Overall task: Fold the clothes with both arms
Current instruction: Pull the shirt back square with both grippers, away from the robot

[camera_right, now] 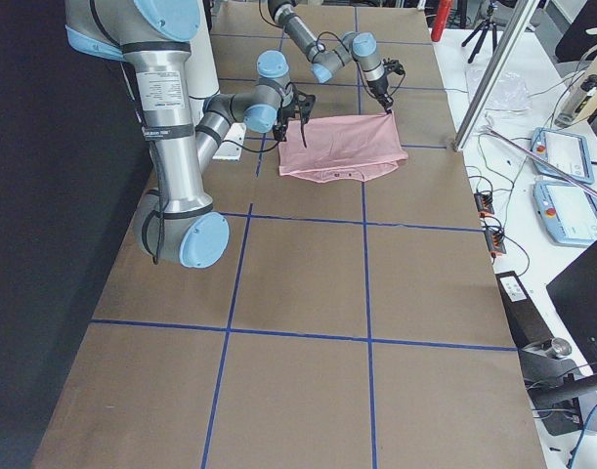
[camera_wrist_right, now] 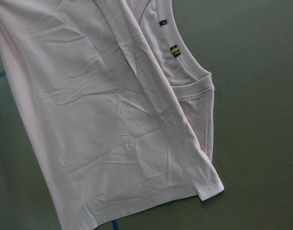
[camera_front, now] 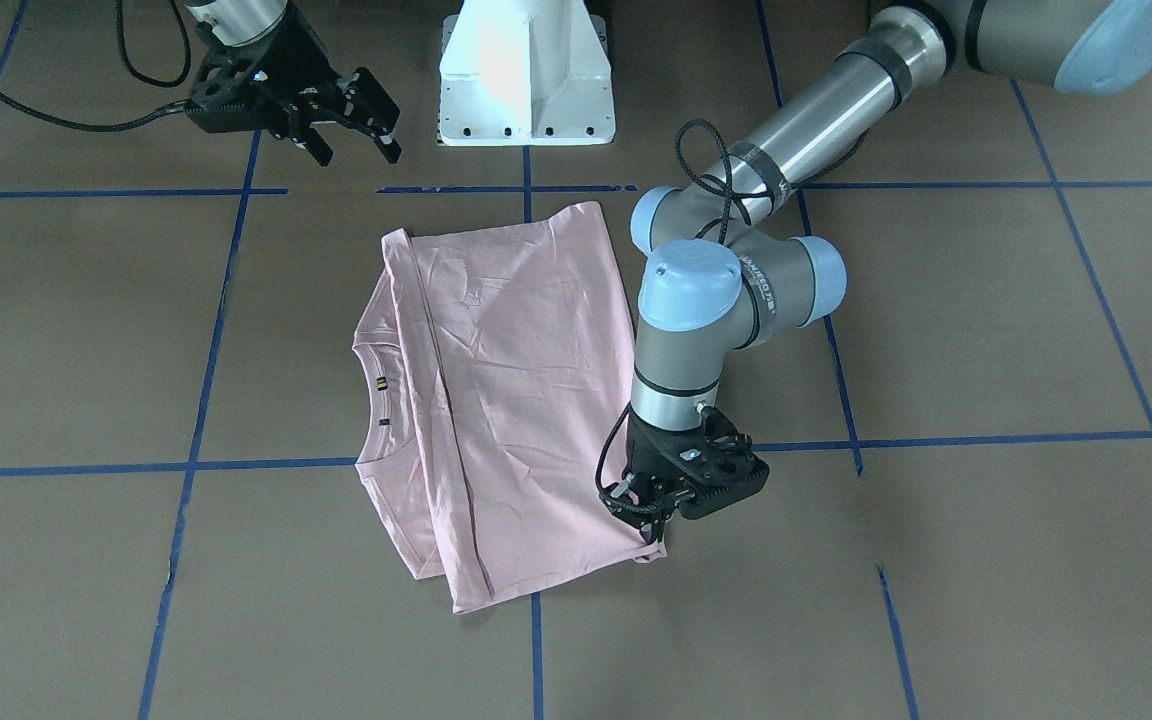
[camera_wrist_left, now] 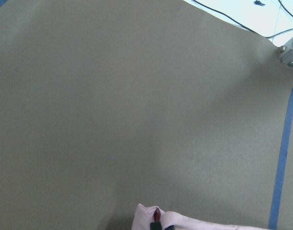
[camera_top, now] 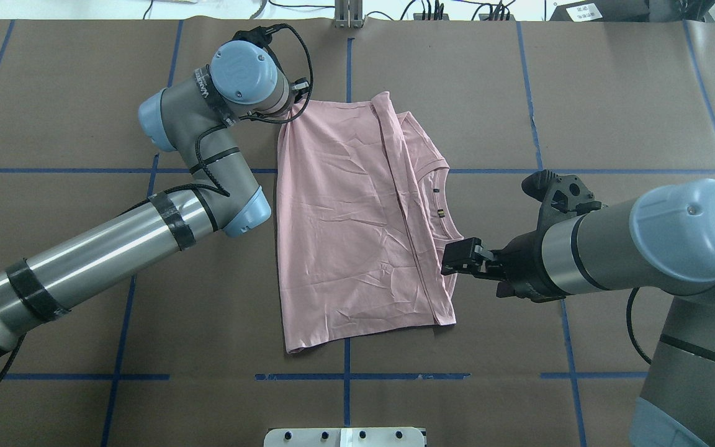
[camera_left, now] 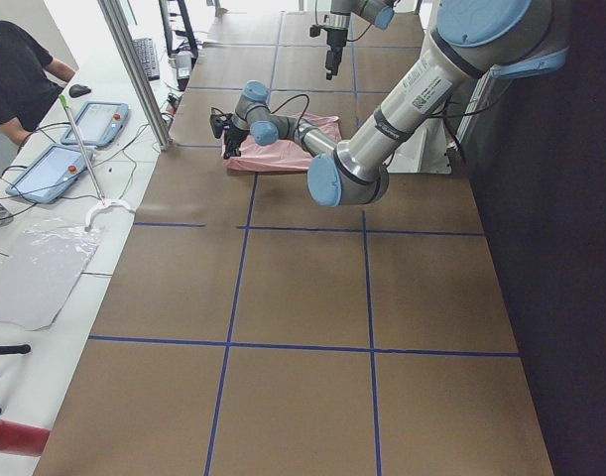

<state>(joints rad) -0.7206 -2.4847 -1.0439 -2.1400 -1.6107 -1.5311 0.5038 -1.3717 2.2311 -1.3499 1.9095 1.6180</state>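
Note:
The pale pink T-shirt (camera_front: pixel 516 400) lies folded lengthwise on the brown table, plain side up, its ribbed collar (camera_top: pixel 441 198) towards my right arm. It also shows in the overhead view (camera_top: pixel 345 230) and the right wrist view (camera_wrist_right: pixel 88 120). My left gripper (camera_front: pixel 651 522) points down at the shirt's far hem corner and is shut on that corner. The left wrist view shows a pinch of pink cloth (camera_wrist_left: pixel 184 223) at its bottom edge. My right gripper (camera_front: pixel 356 148) is open and empty. It hangs above the table near the collar side (camera_top: pixel 457 257).
The white pedestal base (camera_front: pixel 526 80) stands at the near table edge behind the shirt. Blue tape lines (camera_top: pixel 346 360) grid the brown paper. Cables run along the far table edge (camera_top: pixel 432 9). An operator (camera_left: pixel 15 69) and tablets sit at a side bench.

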